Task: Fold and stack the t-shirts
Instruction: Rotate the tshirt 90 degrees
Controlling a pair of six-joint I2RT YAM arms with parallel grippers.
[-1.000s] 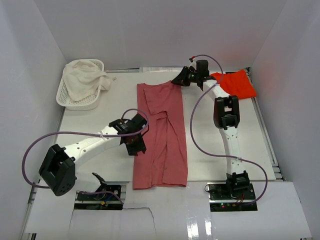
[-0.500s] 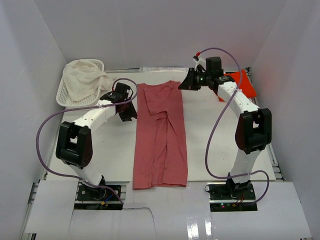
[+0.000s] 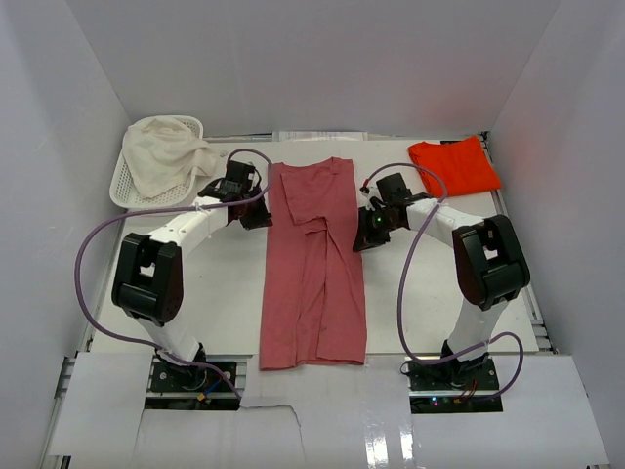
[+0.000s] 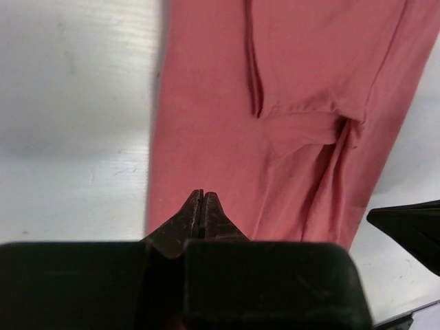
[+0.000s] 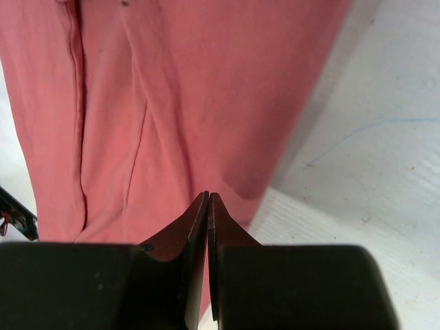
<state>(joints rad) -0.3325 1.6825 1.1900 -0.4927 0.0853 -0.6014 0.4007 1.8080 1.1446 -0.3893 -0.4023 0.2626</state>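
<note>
The rose-red t-shirt (image 3: 314, 274) lies flat mid-table as a long strip folded lengthwise, collar end at the back. It fills much of the left wrist view (image 4: 289, 110) and the right wrist view (image 5: 172, 89). The orange-red t-shirt (image 3: 454, 166) lies folded at the back right. My left gripper (image 3: 262, 221) is shut at the strip's upper left edge, its tips (image 4: 201, 193) over the cloth with nothing between them. My right gripper (image 3: 361, 241) is shut at the strip's right edge, its tips (image 5: 208, 195) just above the cloth with nothing held.
A white lattice basket (image 3: 132, 191) with a crumpled white cloth (image 3: 168, 154) stands at the back left. White walls close the table on three sides. The arm cables loop over the table on both sides of the strip.
My left gripper swung from the strip's middle left up to its upper left edge. My right gripper came from the collar end down to the right edge. The shirts have not moved.
</note>
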